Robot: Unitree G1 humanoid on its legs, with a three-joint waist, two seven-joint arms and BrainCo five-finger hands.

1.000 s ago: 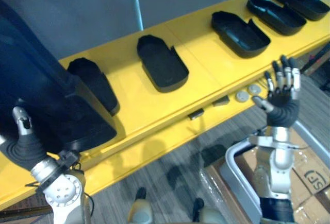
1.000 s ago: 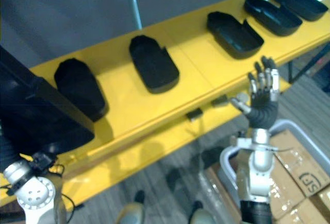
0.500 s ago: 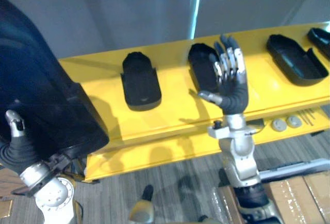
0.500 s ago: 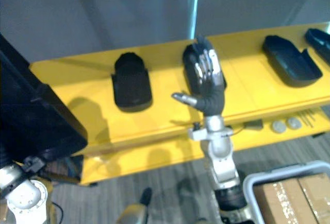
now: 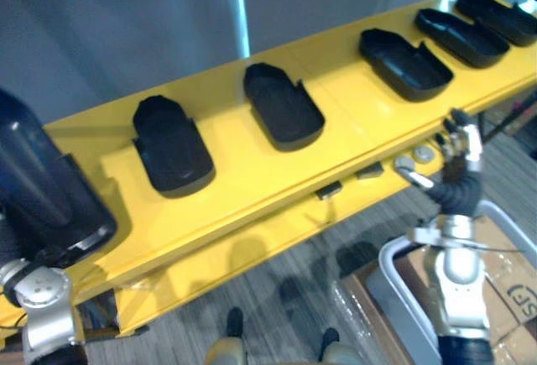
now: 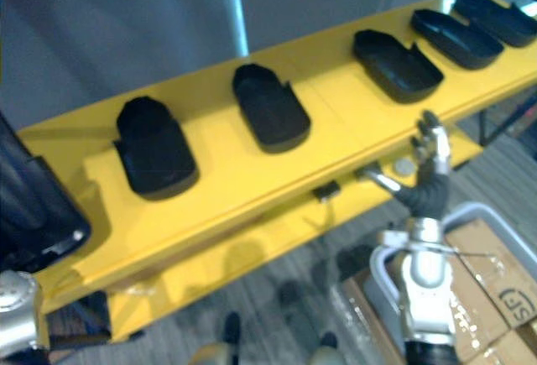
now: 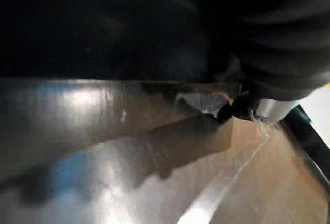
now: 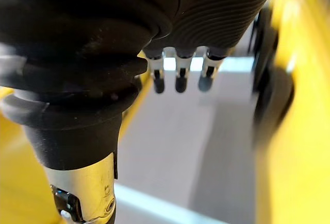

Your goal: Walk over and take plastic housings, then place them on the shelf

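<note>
Two hands. The right hand [image 5: 457,182] is upright, its fingers [image 5: 464,140] straight and loose with the thumb out sideways, and it holds nothing. The fingertips are just in front of the front edge of the yellow shelf [image 5: 226,189]; I can't tell if they touch it. Two small discs [image 5: 405,162] sit on the shelf's lower lip, right beside the thumb. Beyond the fingertips, on the shelf top and apart from them, lies the third housing [image 5: 405,63], open side up. It belongs to a row of five black housings [image 5: 283,105]: two lie further out past the fingers and two off to the thumb side, all spaced apart. Below the wrist are a grey bin [image 5: 386,264] and cardboard boxes [image 5: 503,273] on the grey floor [image 5: 277,298].

The left hand [image 7: 278,44] is tucked behind the big near housing [image 5: 42,189]. Its grip is hidden, so I can't tell how it holds. The near housing is at the shelf's far end from the right hand, overlapping the shelf edge, just beside the first housing in the row.
</note>
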